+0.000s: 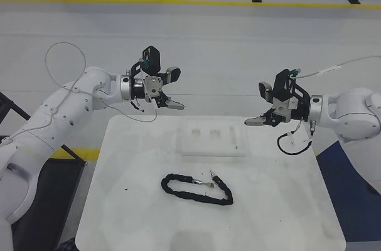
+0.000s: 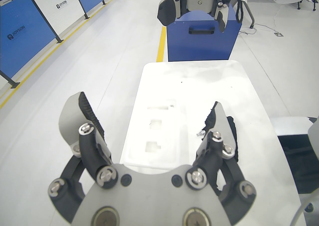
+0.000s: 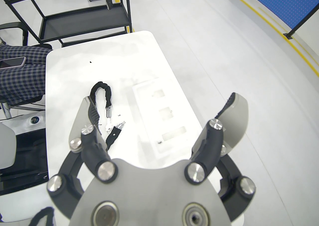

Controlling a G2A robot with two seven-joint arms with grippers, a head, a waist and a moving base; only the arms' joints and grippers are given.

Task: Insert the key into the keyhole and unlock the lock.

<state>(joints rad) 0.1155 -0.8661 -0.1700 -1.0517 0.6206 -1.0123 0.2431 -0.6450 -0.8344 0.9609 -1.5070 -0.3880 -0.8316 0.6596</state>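
Jaws released on both sides, nothing grasped.

Top view: L gripper [image 1: 175, 90] and R gripper [image 1: 258, 105] raised near far corners of table [image 1: 134, 213], facing each other, well apart. White foam tray [image 1: 190, 149] at far centre of table. Black-sleeved chain lock [image 1: 196, 190] flat on table, near tray's robot-side edge, looped, ends close but unjoined.

L wrist view: own fingers spread; tray w/ three recesses seen between them. Bit of lock's black sleeve and a metal end peeking past one finger. R gripper opposite, likewise spread.

R wrist view: own fingers spread above table. Lock beside tray, not touching it, w/ silver cylinder at one end. Small silver key [image 3: 109, 126] on table just beyond cylinder, near other end's metal pin; key-to-cylinder contact: cannot tell. L gripper opposite, spread, past far end of table.
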